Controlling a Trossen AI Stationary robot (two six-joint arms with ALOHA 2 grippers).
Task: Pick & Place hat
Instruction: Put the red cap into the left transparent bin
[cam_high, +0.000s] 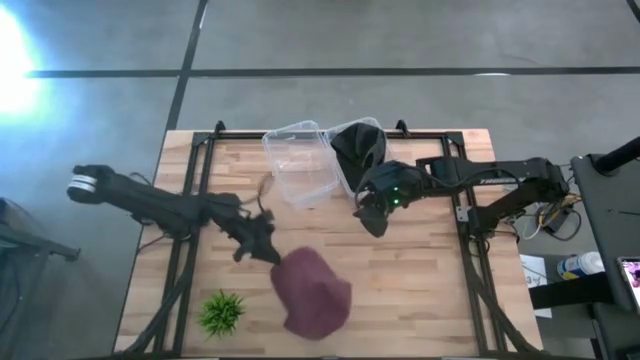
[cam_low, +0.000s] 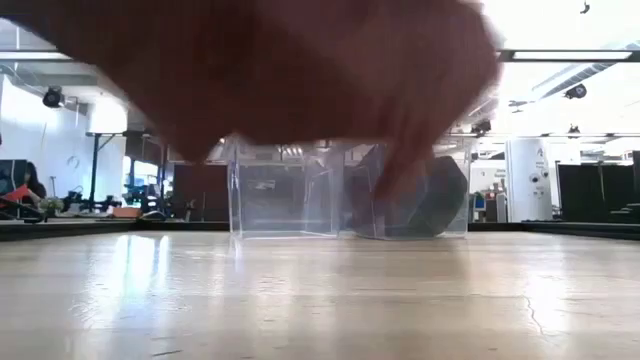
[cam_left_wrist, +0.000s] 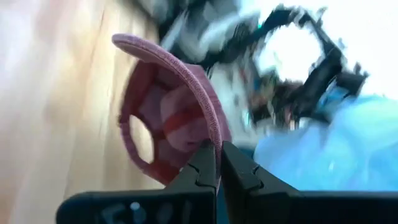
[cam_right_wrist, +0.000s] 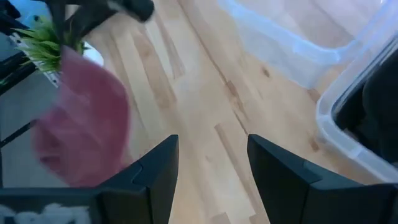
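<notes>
A maroon cap (cam_high: 312, 292) is at the table's near middle; in the low view the cap (cam_low: 280, 70) fills the top of the picture, above the wood. My left gripper (cam_high: 265, 250) sits at its left edge and is shut on it. In the left wrist view the cap's hollow inside (cam_left_wrist: 168, 124) faces the camera. My right gripper (cam_high: 370, 215) is open and touches nothing, hovering over bare wood right of centre, near the bins. The right wrist view shows the cap (cam_right_wrist: 81, 124) beyond its fingers. My left gripper pinches the cap's curved rim edge (cam_left_wrist: 214, 140) between its two fingers (cam_left_wrist: 202, 168). It comes at the cap from the table's left side. The cap is lifted clear of the table and extends out past the fingertips.
Two clear plastic bins stand at the far middle: an empty bin (cam_high: 300, 160) and, to its right, a bin holding a black hat (cam_high: 358, 145). A small green plant (cam_high: 222, 312) stands near the near-left edge. Bare wood lies between the bins and the cap.
</notes>
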